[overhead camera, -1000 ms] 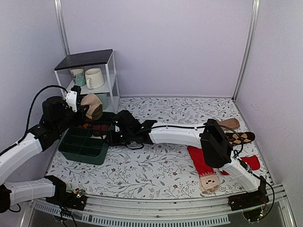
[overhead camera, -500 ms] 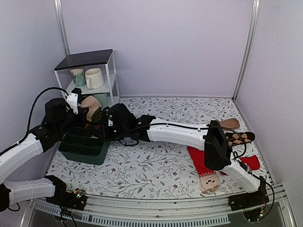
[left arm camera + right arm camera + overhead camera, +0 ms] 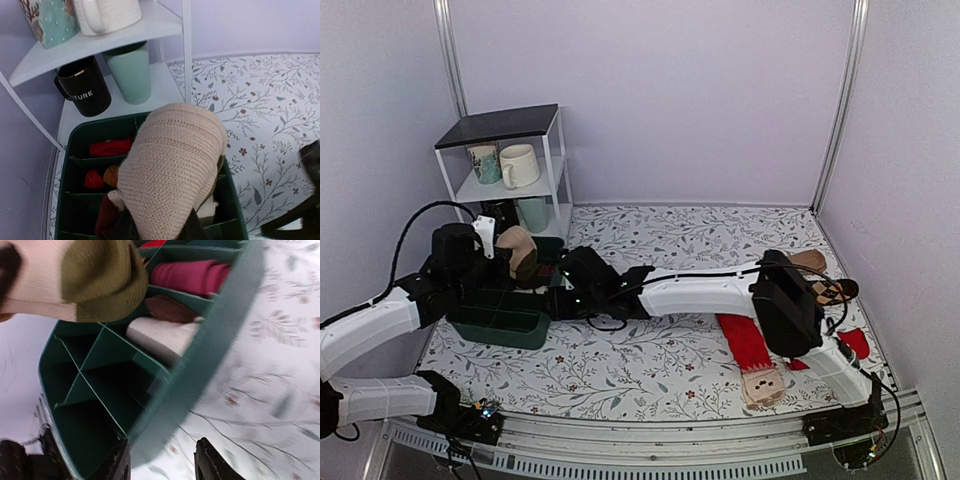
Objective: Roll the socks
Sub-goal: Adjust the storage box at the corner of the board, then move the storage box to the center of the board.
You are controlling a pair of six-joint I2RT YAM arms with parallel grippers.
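My left gripper (image 3: 503,264) is shut on a rolled beige sock (image 3: 517,250) with an olive toe and holds it just above the green divided bin (image 3: 500,322). In the left wrist view the sock (image 3: 172,165) hides the gripper (image 3: 160,232) and much of the bin (image 3: 64,170). My right gripper (image 3: 563,293) is open at the bin's right rim. In the right wrist view its fingers (image 3: 121,461) straddle the rim (image 3: 210,350), with the gripper (image 3: 162,465) empty and the sock (image 3: 75,275) at the top left. A red sock (image 3: 745,340), an argyle sock (image 3: 830,290) and a tan sock (image 3: 805,262) lie at the right.
The bin holds rolled socks: red (image 3: 110,147), magenta (image 3: 190,277), brown (image 3: 167,310) and white (image 3: 157,335). A white shelf (image 3: 510,125) with mugs stands behind the bin; a black mug (image 3: 82,92) and a teal cup (image 3: 131,75) sit on its lowest level. Purple walls enclose the table.
My left gripper has lowered the rolled sock toward the bin. My right gripper stayed at the bin's right rim.
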